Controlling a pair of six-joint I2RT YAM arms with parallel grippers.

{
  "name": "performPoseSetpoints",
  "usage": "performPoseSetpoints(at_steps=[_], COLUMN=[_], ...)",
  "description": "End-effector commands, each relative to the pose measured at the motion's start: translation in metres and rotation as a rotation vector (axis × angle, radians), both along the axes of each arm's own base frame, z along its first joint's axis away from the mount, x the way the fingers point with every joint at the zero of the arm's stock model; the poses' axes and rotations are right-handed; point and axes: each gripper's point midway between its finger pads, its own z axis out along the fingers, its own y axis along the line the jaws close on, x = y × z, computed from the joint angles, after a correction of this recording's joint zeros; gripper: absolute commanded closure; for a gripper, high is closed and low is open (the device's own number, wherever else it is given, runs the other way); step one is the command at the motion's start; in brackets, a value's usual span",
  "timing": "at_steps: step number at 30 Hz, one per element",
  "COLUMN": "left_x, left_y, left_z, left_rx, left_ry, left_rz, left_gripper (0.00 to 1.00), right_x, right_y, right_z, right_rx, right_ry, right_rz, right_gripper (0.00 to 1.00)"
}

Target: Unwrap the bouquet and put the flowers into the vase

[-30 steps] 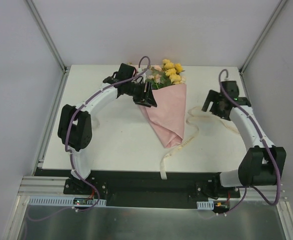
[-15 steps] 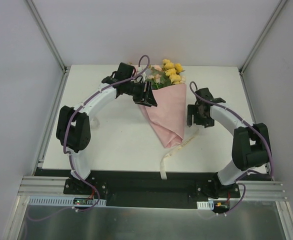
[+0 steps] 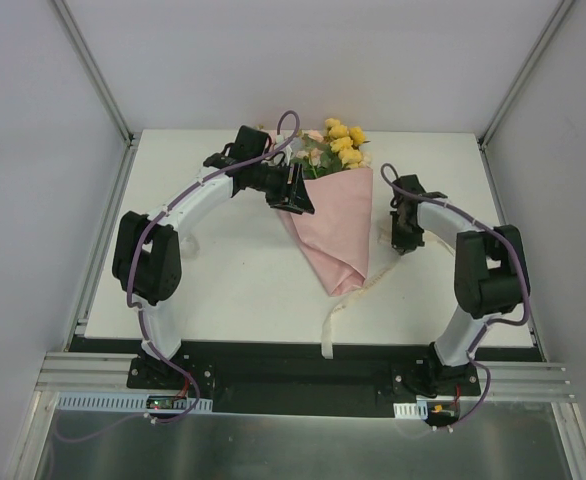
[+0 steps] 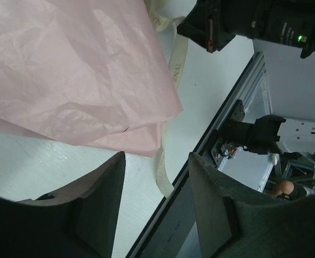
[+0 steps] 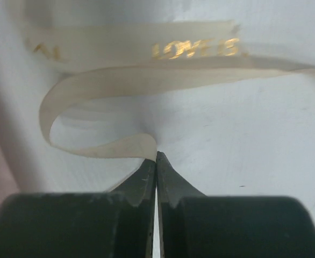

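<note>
The bouquet (image 3: 333, 228) lies on the white table (image 3: 223, 280), its pink paper cone pointing toward me and the yellow and pink flowers (image 3: 341, 142) at the far end. A cream ribbon (image 3: 371, 288) trails from the cone's tip. My right gripper (image 3: 399, 243) stands just right of the cone; in the right wrist view it (image 5: 156, 155) is shut on a loop of the ribbon (image 5: 120, 91). My left gripper (image 3: 295, 190) sits at the cone's upper left edge, open (image 4: 156, 156), with the pink paper (image 4: 66, 70) beyond its fingers and nothing between them. The vase is out of view.
Grey walls and metal frame posts (image 3: 98, 75) enclose the table on three sides. A black rail (image 3: 293, 360) with both arm bases runs along the near edge. One ribbon tail (image 4: 165, 166) hangs over that edge.
My right arm has come down to the ribbon beside the cone, and its jaws have shut on the ribbon. The left arm has stayed put.
</note>
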Motion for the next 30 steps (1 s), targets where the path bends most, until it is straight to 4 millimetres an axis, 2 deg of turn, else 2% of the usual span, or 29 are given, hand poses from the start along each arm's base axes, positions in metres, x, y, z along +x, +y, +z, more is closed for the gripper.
performPoseSetpoints(at_steps=[1,2,4,5,6,9,10,12,13,18,20,21,24,26,27,29,30], left_x=[-0.009,-0.009,-0.009,-0.009,-0.009,-0.01,-0.01,-0.01,-0.011,-0.01,-0.01,-0.011,-0.011,-0.011,-0.013,-0.014,-0.014], left_y=[-0.002,-0.002,-0.002,-0.002,-0.002,-0.002,-0.002,-0.002,-0.002,0.001,0.004,0.004,0.004,0.004,0.003,0.003,0.003], left_z=[0.021,0.02,0.02,0.02,0.021,0.025,0.025,0.027,0.027,0.026,0.023,0.022,0.023,0.023,0.026,0.028,0.028], left_rx=[-0.042,-0.041,-0.04,-0.041,-0.043,-0.048,-0.049,-0.052,-0.053,-0.039,-0.028,-0.026,-0.029,-0.032,-0.039,-0.045,-0.043], left_ry=[-0.025,-0.025,-0.022,-0.021,-0.022,-0.027,-0.027,-0.034,-0.034,-0.051,-0.051,-0.053,-0.055,-0.051,-0.05,-0.05,-0.052], left_rz=[-0.018,-0.019,-0.015,-0.017,-0.017,-0.017,-0.016,-0.017,-0.018,-0.008,0.0,-0.002,-0.005,-0.006,-0.01,-0.012,-0.011], left_gripper=[0.51,0.51,0.51,0.51,0.51,0.51,0.51,0.51,0.51,0.51,0.51,0.5,0.51,0.5,0.5,0.51,0.5], right_x=[0.031,0.033,0.034,0.035,0.033,0.038,0.044,0.048,0.053,0.053,0.056,0.059,0.069,0.069,0.066,0.07,0.072], right_y=[-0.054,-0.063,-0.096,-0.103,-0.124,-0.152,-0.157,-0.166,-0.173,-0.195,-0.194,-0.192,-0.157,-0.132,-0.115,-0.096,-0.078], right_z=[0.041,0.055,0.074,0.091,0.101,0.139,0.155,0.169,0.183,0.199,0.2,0.2,0.177,0.159,0.145,0.14,0.135], right_rx=[-0.081,-0.074,-0.096,-0.1,-0.118,-0.168,-0.175,-0.19,-0.215,-0.289,-0.288,-0.271,-0.078,0.012,0.031,0.038,0.04], right_ry=[-0.153,-0.2,-0.246,-0.291,-0.312,-0.387,-0.421,-0.436,-0.463,-0.471,-0.479,-0.481,-0.42,-0.37,-0.341,-0.361,-0.356], right_rz=[-0.181,-0.236,-0.332,-0.35,-0.397,-0.415,-0.414,-0.398,-0.413,-0.453,-0.449,-0.446,-0.378,-0.34,-0.311,-0.271,-0.225], right_gripper=[0.99,0.99,0.99,0.99,0.99,0.99,0.99,0.99,0.99,0.98,0.97,0.87,0.49,0.44,0.4,0.36,0.36])
